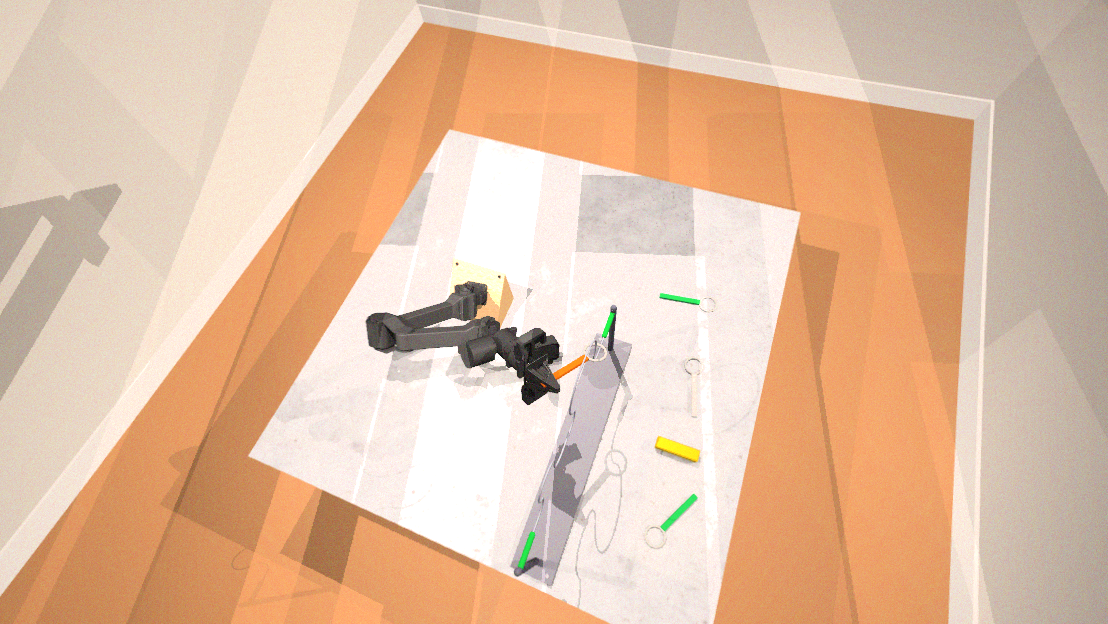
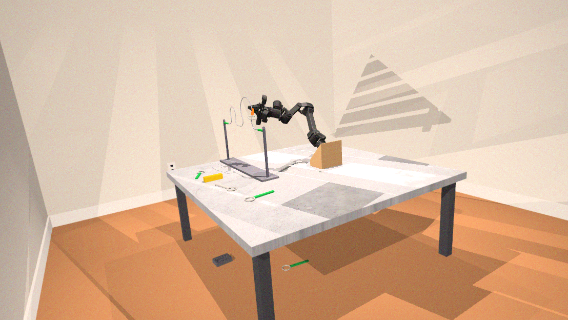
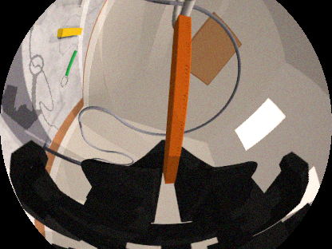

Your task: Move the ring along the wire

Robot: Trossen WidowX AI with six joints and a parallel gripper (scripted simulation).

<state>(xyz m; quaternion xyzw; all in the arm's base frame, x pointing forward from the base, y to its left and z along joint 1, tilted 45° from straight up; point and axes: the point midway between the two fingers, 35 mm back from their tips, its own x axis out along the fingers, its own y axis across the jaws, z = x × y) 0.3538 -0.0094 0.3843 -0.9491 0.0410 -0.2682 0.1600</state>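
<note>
While the ring [image 1: 606, 352] [image 2: 251, 119] is out on the thin grey stretch of the wire [image 2: 244, 97] [image 3: 239, 68], the job counts as part done. Handle [image 1: 569, 366] [image 2: 252, 111] [image 3: 178, 80] is pinched in the hand [image 1: 552, 383] [image 2: 249, 107] [image 3: 167, 144], fingers closed on its end, so the pick-up is complete.

Ring position: right of centre in the top view, just beside the upper green part [image 1: 609, 321] [image 2: 260, 130]; in the exterior view, on the steep run of wire above that part. Wire appears to pass through the ring. Contact with the grey: too fine to tell. The lower green part [image 1: 526, 548] [image 2: 226, 123], lower centre of the top view and at the left end of the wire in the exterior view, is well apart from the ring.

Direction of travel is not settled by these views. If the upper green part is the goal, I judge the crossing nearly finished: a short descent and sideways run. If it was the start, most of the bends are ahead.

Left either way: reach the goal's green, keep the ring centred through the bend, leave it hanging, spread the fingers, withdraw without contact. Release not yet done.
</note>
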